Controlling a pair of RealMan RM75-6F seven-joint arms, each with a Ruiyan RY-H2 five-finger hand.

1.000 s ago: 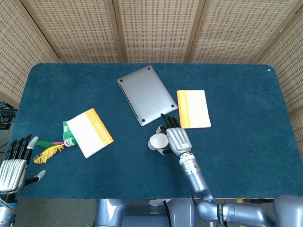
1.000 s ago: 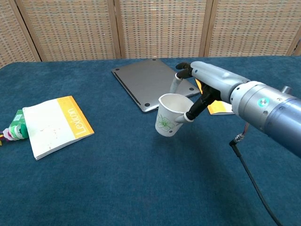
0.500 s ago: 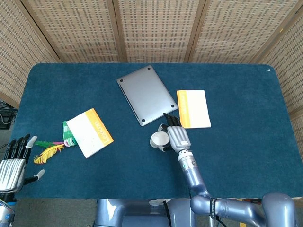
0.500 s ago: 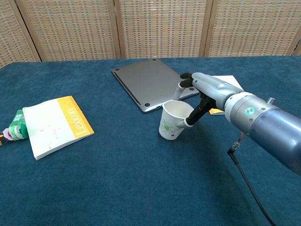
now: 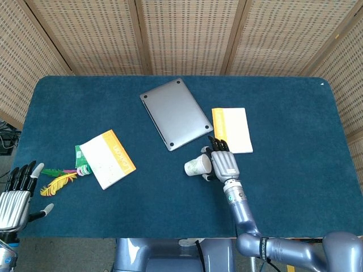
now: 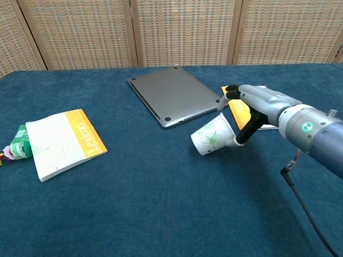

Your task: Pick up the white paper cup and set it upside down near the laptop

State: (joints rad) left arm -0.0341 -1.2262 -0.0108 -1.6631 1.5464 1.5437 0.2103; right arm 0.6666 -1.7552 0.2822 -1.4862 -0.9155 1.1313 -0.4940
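Cup (image 6: 213,137) position: at the right hand (image 5: 224,164), just in front of the laptop (image 5: 176,113) in the chest view. The fingers (image 6: 252,95) are open and off the cup while only the thumb is at its rim, so the hand is not clamped on the cup.

Orientation: the cup's long axis lies close to horizontal. Its mouth points toward the palm and its closed base points away from the hand, toward the robot's left and slightly downward. A green flower print shows on the white wall facing the chest camera.

Surroundings relative to the right hand:
- The laptop lies closed, underside up, just beyond the fingertips and to their left.
- A booklet (image 5: 232,130) with an orange band lies just beyond the hand, partly hidden behind the fingers in the chest view. No text on it can be read.
- A second booklet (image 6: 64,142), white with an orange strip, lies well to the left of the hand. The word "Lexicon" runs along its orange strip.
- A green packet (image 6: 20,142) sits against that booklet's far-left edge, and a yellow feather (image 5: 59,183) lies just in front of the packet.

Left hand (image 5: 16,194): at the near left corner of the table, well apart from the cup, fingers spread and holding nothing.
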